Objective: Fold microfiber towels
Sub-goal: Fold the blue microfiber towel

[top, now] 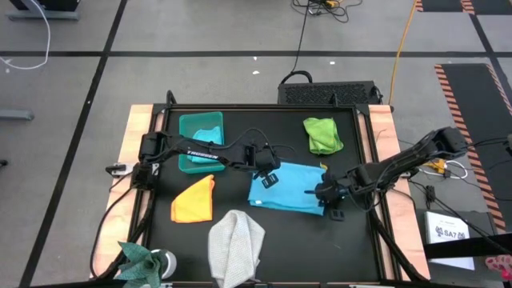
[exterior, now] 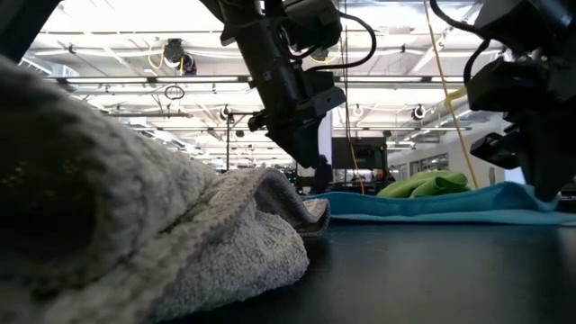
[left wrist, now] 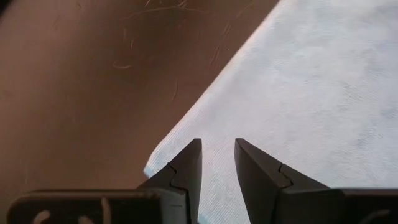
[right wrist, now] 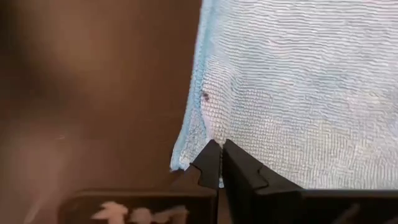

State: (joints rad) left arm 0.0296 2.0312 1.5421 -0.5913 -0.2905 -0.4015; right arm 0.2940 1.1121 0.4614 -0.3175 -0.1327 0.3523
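Both grippers sit at corners of the light blue towel (top: 290, 189) spread mid-desk, likely to lift one edge for a fold: the right gripper (right wrist: 220, 163) pinches its corner tight, while the left gripper (left wrist: 217, 163) stands part-spread over its own. The wrist views show this up close; from overhead both grippers are seen at the towel too.

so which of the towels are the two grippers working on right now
The light blue towel, spread flat mid-table. The left gripper is at its left edge, the right gripper shut on its right edge; the other towels lie untouched.
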